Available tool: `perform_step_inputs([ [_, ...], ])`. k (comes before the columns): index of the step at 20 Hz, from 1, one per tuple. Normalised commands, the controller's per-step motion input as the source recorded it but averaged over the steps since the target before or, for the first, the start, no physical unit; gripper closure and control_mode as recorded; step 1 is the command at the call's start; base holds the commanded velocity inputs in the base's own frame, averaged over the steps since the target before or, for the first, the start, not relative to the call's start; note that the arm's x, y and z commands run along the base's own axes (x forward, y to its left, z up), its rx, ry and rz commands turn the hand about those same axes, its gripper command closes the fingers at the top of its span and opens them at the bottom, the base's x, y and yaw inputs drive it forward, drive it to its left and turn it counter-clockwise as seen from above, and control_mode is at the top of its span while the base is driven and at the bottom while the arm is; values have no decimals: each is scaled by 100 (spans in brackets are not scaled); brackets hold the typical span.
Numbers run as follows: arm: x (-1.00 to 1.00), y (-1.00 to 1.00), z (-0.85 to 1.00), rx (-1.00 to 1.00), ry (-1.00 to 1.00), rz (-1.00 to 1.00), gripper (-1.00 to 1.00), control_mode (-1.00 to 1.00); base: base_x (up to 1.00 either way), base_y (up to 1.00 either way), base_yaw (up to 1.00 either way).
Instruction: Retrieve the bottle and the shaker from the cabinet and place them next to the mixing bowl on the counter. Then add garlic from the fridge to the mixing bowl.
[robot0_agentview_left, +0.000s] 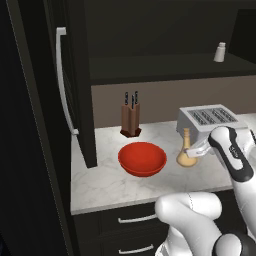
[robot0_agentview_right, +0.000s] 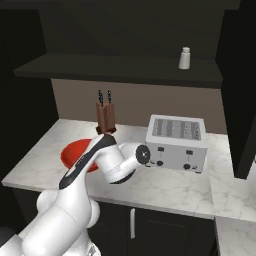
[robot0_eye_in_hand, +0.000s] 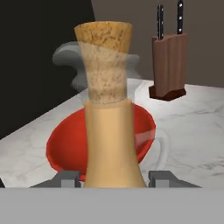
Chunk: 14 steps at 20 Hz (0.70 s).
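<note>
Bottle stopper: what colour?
Speckled cork tan, darker than the pale yellow-tan body of the bottle. Shows best in the hand view.

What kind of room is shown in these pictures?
It looks like a home kitchen, in a rendered scene. A toaster and a knife block stand on a white marble counter above dark drawers, and a red mixing bowl sits there beside a corked bottle.
</note>
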Motion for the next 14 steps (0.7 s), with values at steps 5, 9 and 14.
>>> perform_step_inputs([
  [5,6,-1,0,7,-5,2,100,-100,0,0,0],
  [9,0,0,0,5,-11,2,100,-100,0,0,0],
  [14,0,0,-5,0,-6,1,100,-100,0,0,0],
])
